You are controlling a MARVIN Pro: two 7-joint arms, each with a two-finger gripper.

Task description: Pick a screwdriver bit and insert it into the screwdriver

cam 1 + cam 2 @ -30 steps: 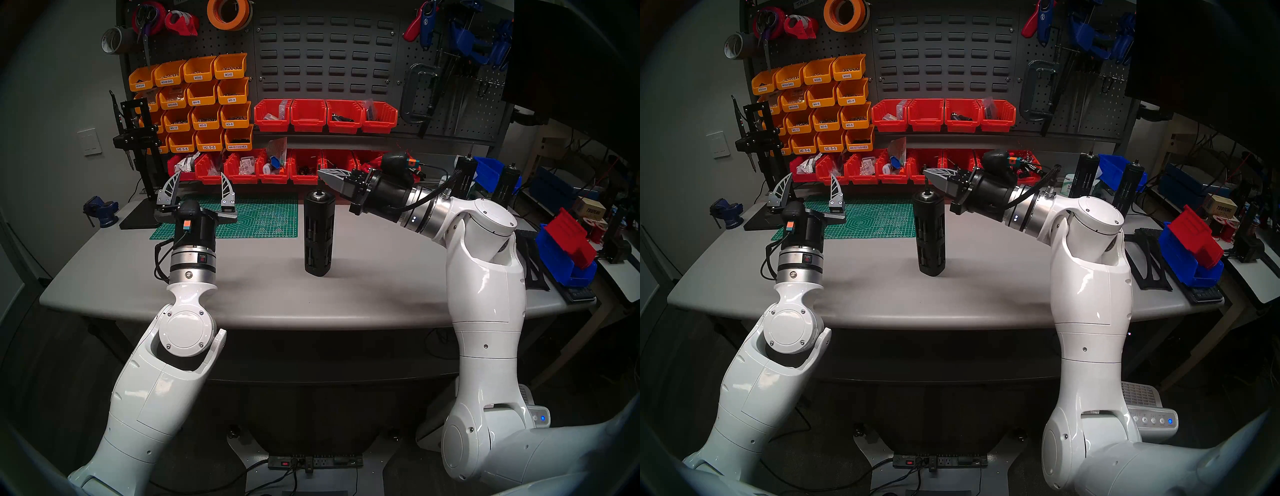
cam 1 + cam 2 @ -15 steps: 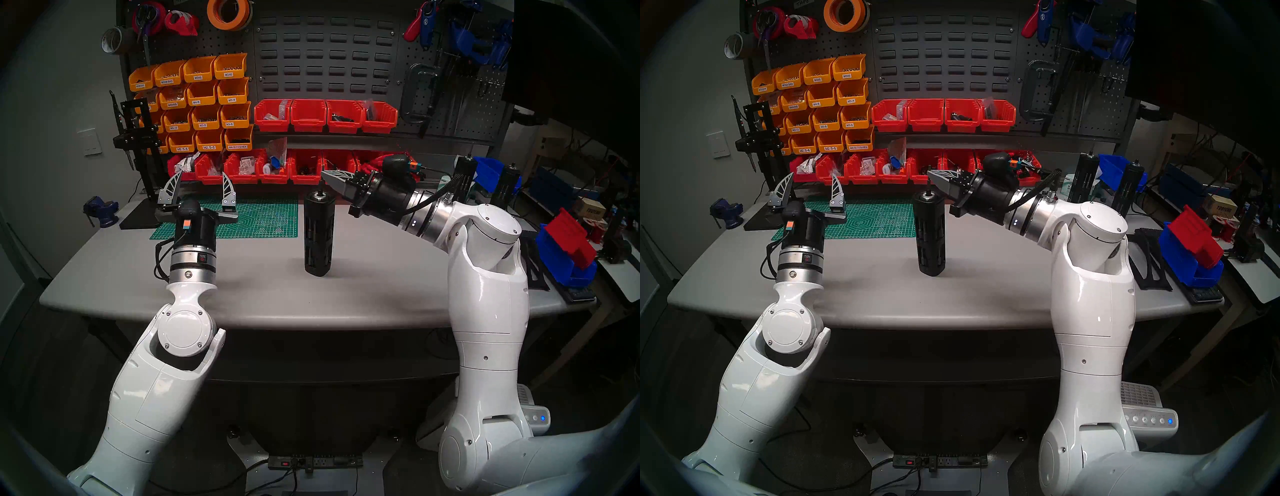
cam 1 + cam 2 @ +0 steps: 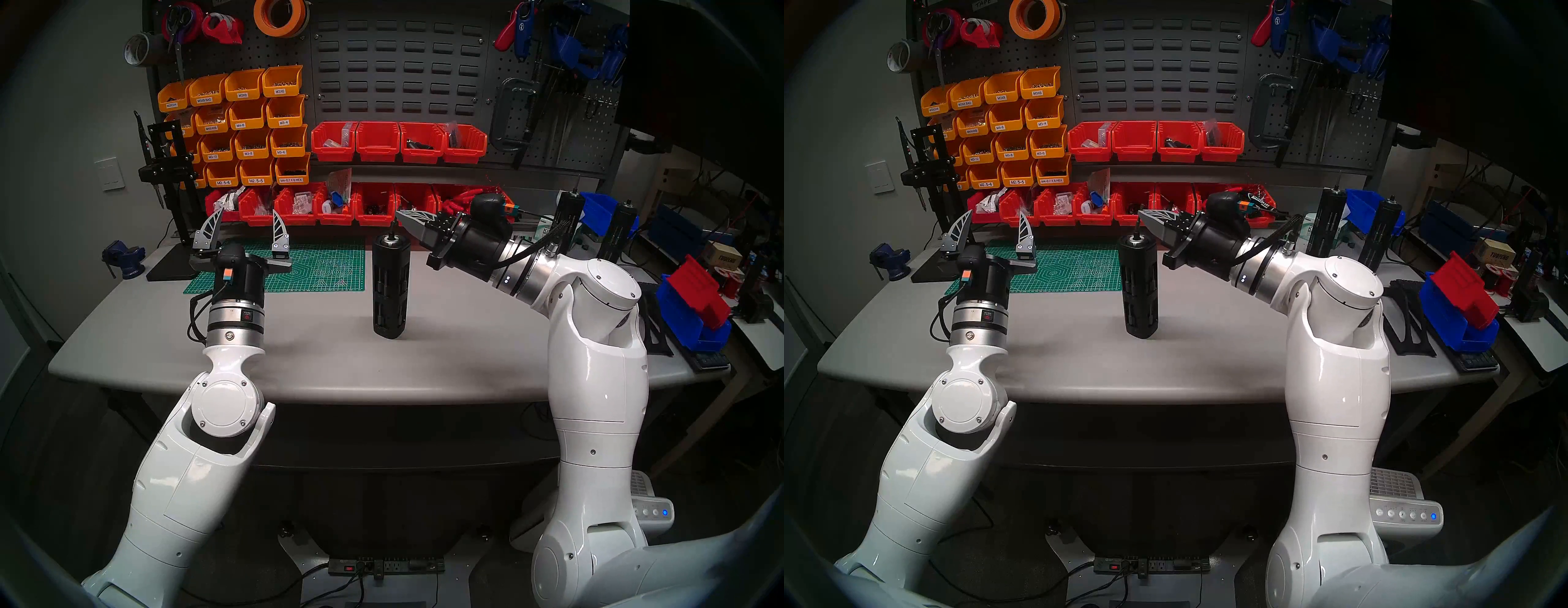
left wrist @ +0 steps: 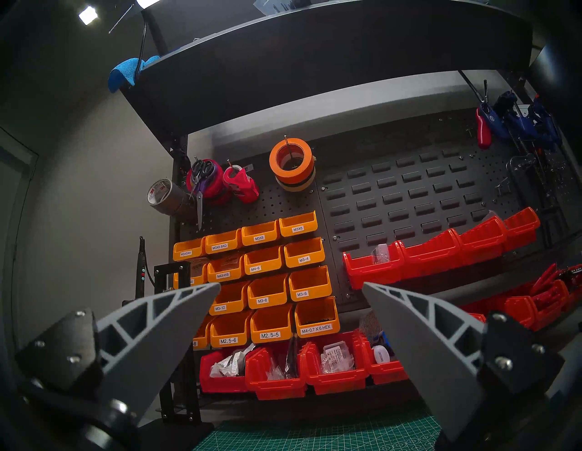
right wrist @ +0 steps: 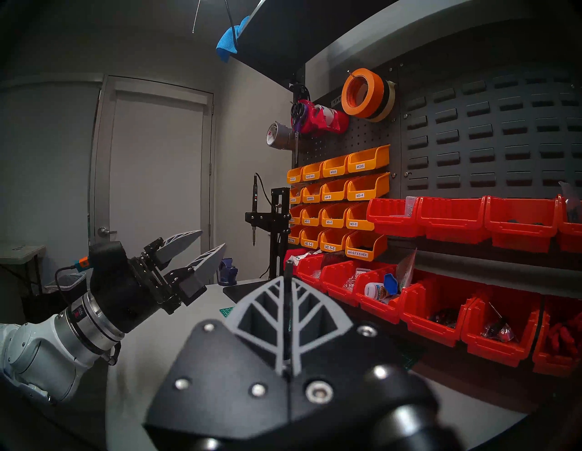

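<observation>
Head stereo left shows the right gripper (image 3: 401, 213) closed on the screwdriver bit (image 3: 395, 224), a thin dark rod pinched at the very tips and hanging roughly upright. The screwdriver (image 3: 391, 286) stands upright on the grey surface (image 3: 466, 339), its silver-ringed socket facing up; a short dark stub seems to rise from that socket, though it is too small to tell whether it belongs to the tool. The bit hangs just above and slightly to the right of the socket, so bit and socket share nearly the same vertical axis, with no visible gap between the bit's lower end and the ring.

From the right wrist view, the bit (image 5: 288, 299) runs along the seam between the two closed fingers and pokes out past the tips.

The right arm is by far the nearer one. The left gripper (image 3: 245, 227) has its fingers spread wide and holds nothing; it hovers well apart, over the near edge of the green cutting mat (image 3: 322, 267), pointing up toward the pegboard.

By this reading, the coming move needs a small sideways shift toward the robot's left to bring the bit over the socket, then a straight descent. A tilt of the rod would likely make it catch on the ring.
</observation>
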